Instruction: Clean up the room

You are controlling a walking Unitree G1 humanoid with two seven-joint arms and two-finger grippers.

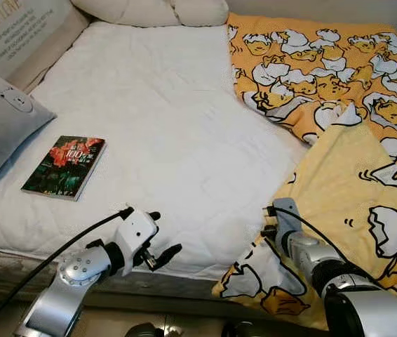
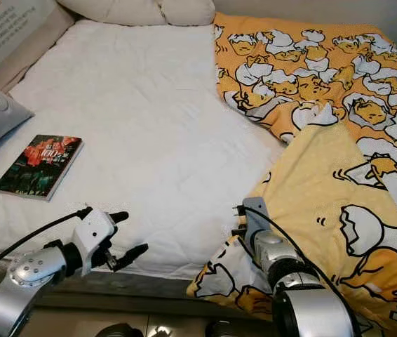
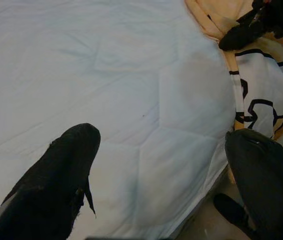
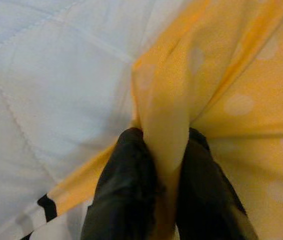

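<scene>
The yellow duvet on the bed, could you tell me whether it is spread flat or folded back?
Folded back: the duvet covers just the right side, its underside turned up, leaving the white mattress bare.

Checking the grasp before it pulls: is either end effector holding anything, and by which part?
The right end effector pinches a fold at the yellow duvet edge. The left end effector is open, holding nothing.

Both arms forward, low in the head views.

Left gripper (image 1: 162, 236): silver arm angled up from lower left, black fingers (image 3: 56, 185) spread wide apart, nothing between them. Right gripper (image 4: 164, 145): arm reaching straight ahead from lower right, wrist tilted steeply down, fingers (image 4: 126, 185) pinched together on a fold of yellow blanket (image 4: 221, 75).
</scene>
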